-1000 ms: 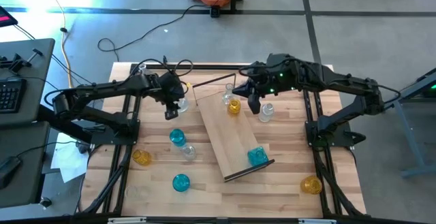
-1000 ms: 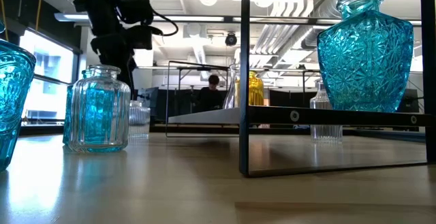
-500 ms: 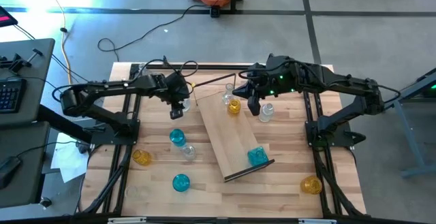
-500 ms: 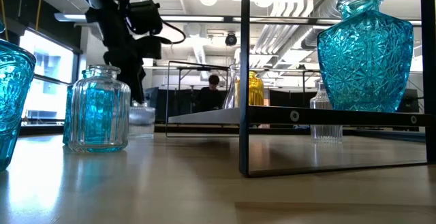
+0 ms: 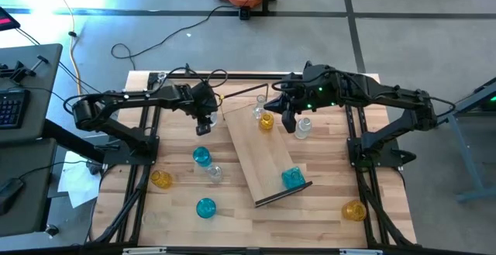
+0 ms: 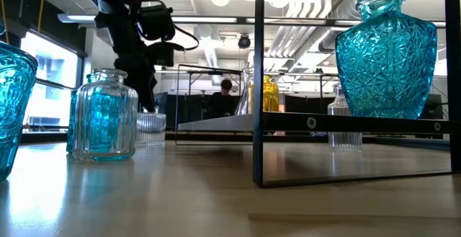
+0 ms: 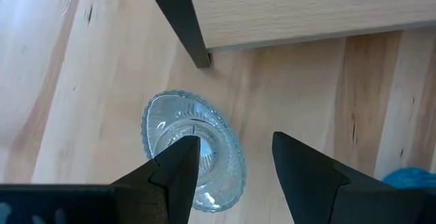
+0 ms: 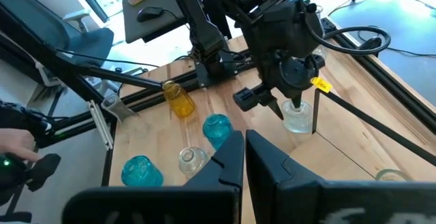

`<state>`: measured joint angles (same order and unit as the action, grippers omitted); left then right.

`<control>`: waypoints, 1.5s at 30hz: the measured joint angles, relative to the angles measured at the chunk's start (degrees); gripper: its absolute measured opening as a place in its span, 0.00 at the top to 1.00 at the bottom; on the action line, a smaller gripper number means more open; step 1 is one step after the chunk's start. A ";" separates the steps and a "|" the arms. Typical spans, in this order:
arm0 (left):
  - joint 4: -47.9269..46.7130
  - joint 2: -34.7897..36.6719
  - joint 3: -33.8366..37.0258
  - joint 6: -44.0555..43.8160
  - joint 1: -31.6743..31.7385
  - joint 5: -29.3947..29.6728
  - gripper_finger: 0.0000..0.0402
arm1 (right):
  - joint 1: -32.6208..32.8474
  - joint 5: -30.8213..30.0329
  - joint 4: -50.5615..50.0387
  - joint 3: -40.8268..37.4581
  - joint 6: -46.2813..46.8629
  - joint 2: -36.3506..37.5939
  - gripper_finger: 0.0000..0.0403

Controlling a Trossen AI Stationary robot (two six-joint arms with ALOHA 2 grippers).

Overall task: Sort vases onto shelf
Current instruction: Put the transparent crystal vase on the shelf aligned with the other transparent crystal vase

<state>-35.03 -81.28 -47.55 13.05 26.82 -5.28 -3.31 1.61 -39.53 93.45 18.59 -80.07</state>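
Observation:
The shelf (image 5: 263,158) lies slanted across the table's middle. It carries a blue vase (image 5: 292,178) at its near end and an amber vase (image 5: 266,121) and a clear vase (image 5: 259,109) at its far end. A small clear ribbed vase (image 7: 218,166) stands on the table by the shelf's far left leg. My left gripper (image 7: 235,169) is open and points down over it, one finger (image 7: 178,173) above its mouth. My right gripper (image 8: 245,157) is shut and hangs high over the shelf's far end (image 5: 288,119), holding nothing. My left gripper comes at the clear vase from above, with one finger over the vase's mouth (image 7: 197,149) and the other beside its rim. I cannot tell whether either finger touches the glass. The vase stands upright on the table.
Loose on the table left of the shelf are a blue vase (image 5: 201,156), a clear one (image 5: 214,172), an amber one (image 5: 161,180) and a blue one (image 5: 205,208). Right of the shelf stand a clear vase (image 5: 303,128) and an amber one (image 5: 354,210). The shelf's dark leg (image 7: 178,20) is close to the left gripper.
My left gripper has come down and moved toward the shelf, ending over the small clear vase, with its fingers kept apart. The vase has stayed where it was.

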 joint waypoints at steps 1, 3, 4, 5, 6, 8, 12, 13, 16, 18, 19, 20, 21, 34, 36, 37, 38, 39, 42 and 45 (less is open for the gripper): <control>-0.01 -0.01 0.01 -0.23 0.16 -0.01 0.57 | 0.00 0.00 0.02 0.00 -0.01 0.00 1.00; -0.07 -0.05 0.04 -0.82 0.24 -0.12 0.59 | 0.00 0.00 0.02 0.00 0.00 0.00 1.00; -0.07 -0.07 0.04 -0.87 0.31 -0.13 0.60 | 0.00 0.01 0.03 0.00 0.04 0.00 1.00; -0.11 -0.09 0.07 -0.96 0.34 -0.11 0.62 | 0.00 0.02 0.06 0.00 0.36 0.00 1.00; -0.24 -0.09 0.07 -1.10 0.34 -0.09 0.64 | 0.00 0.07 0.14 0.00 0.54 0.00 1.00; -0.38 -0.11 0.11 -1.82 0.34 0.01 0.70 | 0.00 0.09 0.18 0.00 0.64 0.00 1.00; -0.79 -0.11 0.13 -2.67 0.34 -0.07 0.83 | 0.51 0.10 0.43 0.00 0.65 0.00 1.00; -0.95 -0.11 0.15 -2.75 0.34 -0.19 0.87 | 0.73 0.10 0.63 0.00 0.67 0.00 1.00; -1.44 -0.11 0.13 -3.56 0.34 -0.15 0.95 | 1.25 0.09 0.92 0.00 0.66 0.00 1.00; -1.58 -0.11 0.11 -4.42 0.34 -0.11 0.96 | 1.50 0.09 0.94 0.00 0.89 0.00 1.00; -1.66 -0.11 0.11 -4.97 0.34 -0.02 0.96 | 1.61 0.09 0.94 0.00 0.90 0.00 1.00; -1.79 -0.11 0.11 -5.43 0.34 0.04 0.95 | 1.62 0.09 0.97 0.00 0.90 0.00 1.00; -2.11 -0.11 0.09 -5.78 0.34 0.04 0.95 | 1.62 0.09 0.95 0.00 1.02 0.00 1.00; -8.27 7.42 0.58 -11.63 -0.05 -2.09 0.95 | 2.36 0.02 1.01 0.00 1.95 0.00 1.00; -9.37 8.16 0.48 -12.61 -0.34 -2.10 0.95 | 2.36 0.02 1.01 0.00 1.93 0.00 1.00; -10.02 8.44 0.53 -13.02 -0.53 -2.16 0.95 | 2.36 0.02 1.01 0.00 1.93 0.00 1.00; -10.37 8.75 0.55 -13.32 -0.81 -2.44 0.95 | 2.36 0.02 1.03 0.00 1.88 0.00 1.00; -10.16 8.90 0.55 -13.59 -1.15 -2.91 0.95 | 2.36 0.02 1.03 0.00 1.91 0.00 1.00; -10.51 8.84 0.46 -14.40 -2.65 -3.22 0.96 | 2.36 0.02 1.03 0.00 1.87 0.00 1.00; -9.96 8.85 0.46 -15.33 -4.43 -3.21 0.96 | 2.36 0.02 1.05 0.01 1.79 0.00 1.00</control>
<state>-44.99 -72.42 -47.09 -2.27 22.39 -8.49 -0.95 1.63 -38.49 93.46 20.37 -80.07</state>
